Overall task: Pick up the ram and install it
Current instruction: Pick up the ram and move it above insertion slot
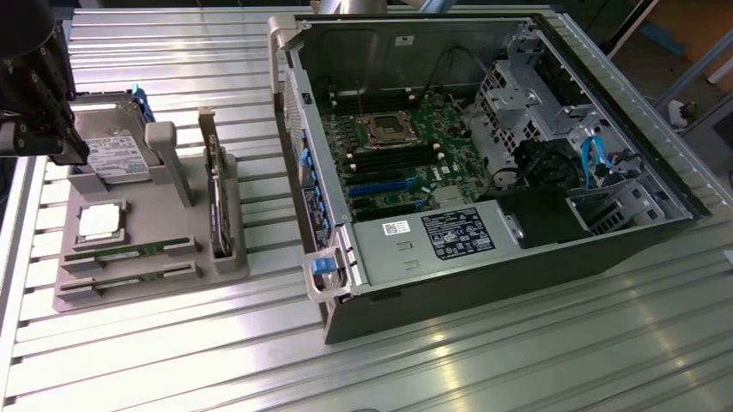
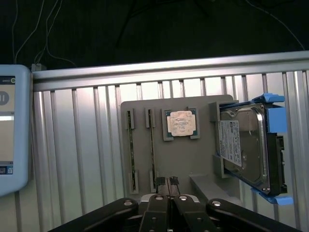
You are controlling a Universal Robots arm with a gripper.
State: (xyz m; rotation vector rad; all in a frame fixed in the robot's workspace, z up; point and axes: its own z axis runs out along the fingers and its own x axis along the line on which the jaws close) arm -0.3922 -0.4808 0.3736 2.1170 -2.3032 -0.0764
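Gripper (image 2: 167,182) — fingers pressed together, nothing between them — hangs above the grey holder (image 2: 193,154). Nearest its tips, the ram (image 2: 152,145) sits on edge in its slot, a second stick (image 2: 131,147) alongside. Beyond: processor chip (image 2: 180,122), hard drive (image 2: 241,147) in a blue frame. Well apart, on the exterior view's right, the open computer case (image 1: 343,51).

The arm (image 1: 34,86) runs off the exterior view's left; it partly hides the hard drive (image 1: 115,154).
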